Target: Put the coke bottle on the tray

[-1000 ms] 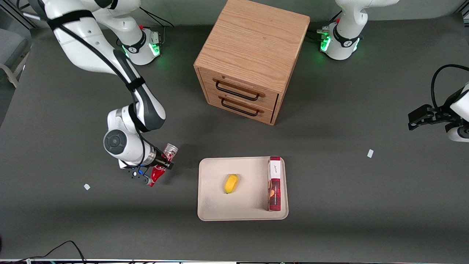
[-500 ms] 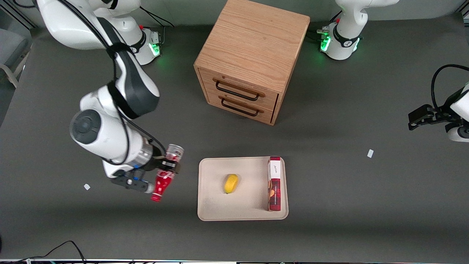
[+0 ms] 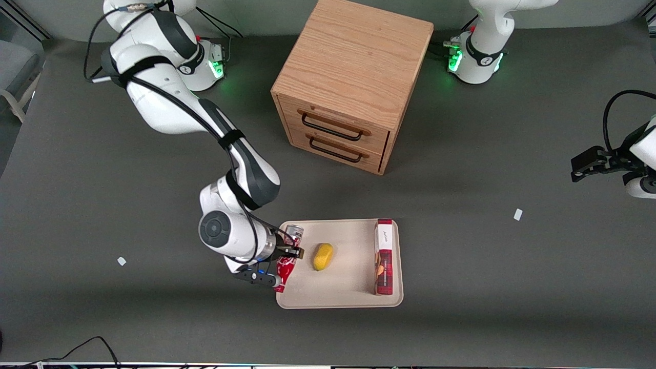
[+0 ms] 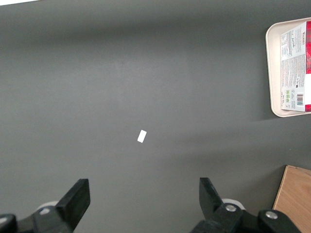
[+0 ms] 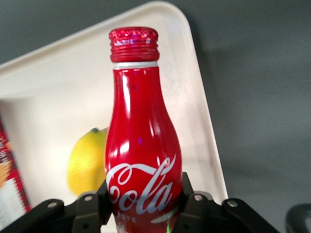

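The gripper clamps the coke bottle around its body, holding it on its side over the tray edge nearest the working arm, cap toward the front camera. The lemon lies on the tray just beside the bottle, and the box lies along the tray's edge toward the parked arm. Farther from the camera stands the cabinet.

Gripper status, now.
Right gripper: closed on the coke bottle, holding it over the edge of the tray nearest the working arm, beside the lemon.
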